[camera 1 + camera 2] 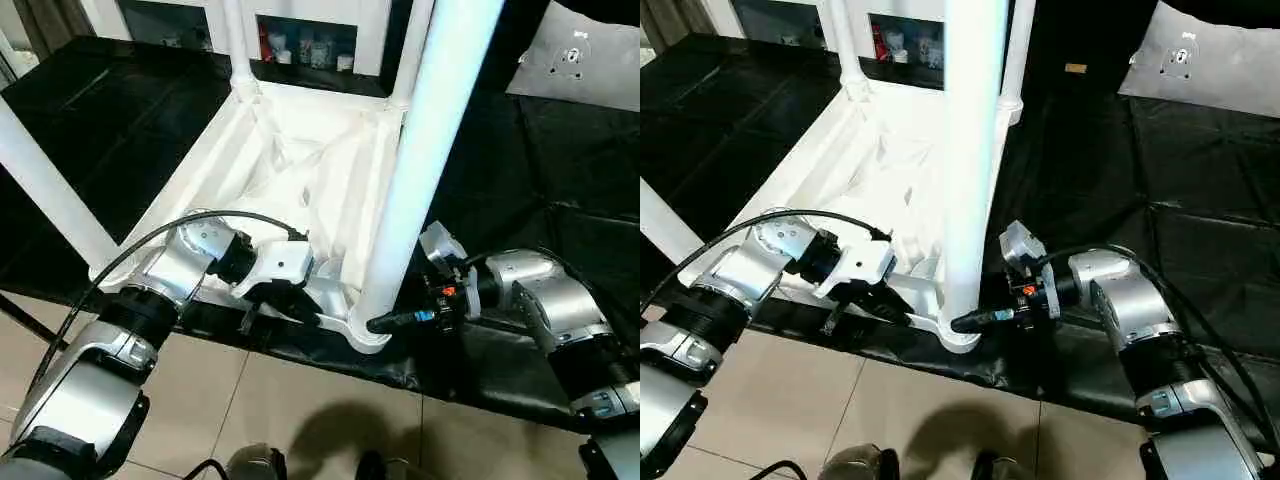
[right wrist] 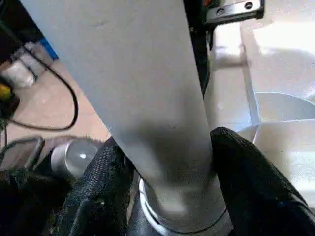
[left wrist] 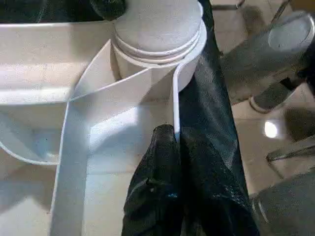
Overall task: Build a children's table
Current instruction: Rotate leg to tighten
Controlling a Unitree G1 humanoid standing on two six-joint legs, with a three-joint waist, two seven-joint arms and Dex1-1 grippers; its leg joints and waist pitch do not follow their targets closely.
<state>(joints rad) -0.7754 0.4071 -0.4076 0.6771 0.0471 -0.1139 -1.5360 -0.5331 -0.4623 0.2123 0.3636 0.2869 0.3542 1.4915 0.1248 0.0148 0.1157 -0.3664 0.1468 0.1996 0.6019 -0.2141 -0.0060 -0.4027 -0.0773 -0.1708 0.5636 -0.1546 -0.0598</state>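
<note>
1 tabletop [image 1: 300, 160] upside down, 4 legs [image 1: 425, 150] up, 2 hands.

Black sheet [image 1: 560, 180] on work table carries upturned table top [image 1: 300, 160].

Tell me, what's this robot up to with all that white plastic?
It is putting together a children's table. The tabletop lies upside down on a black sheet, and all four legs stand in its corner sockets. The left claw is shut on a thin rib of the tabletop beside the nearest socket, steadying it. The right claw has a finger on each side of the nearest leg, just above where it enters the socket.
</note>
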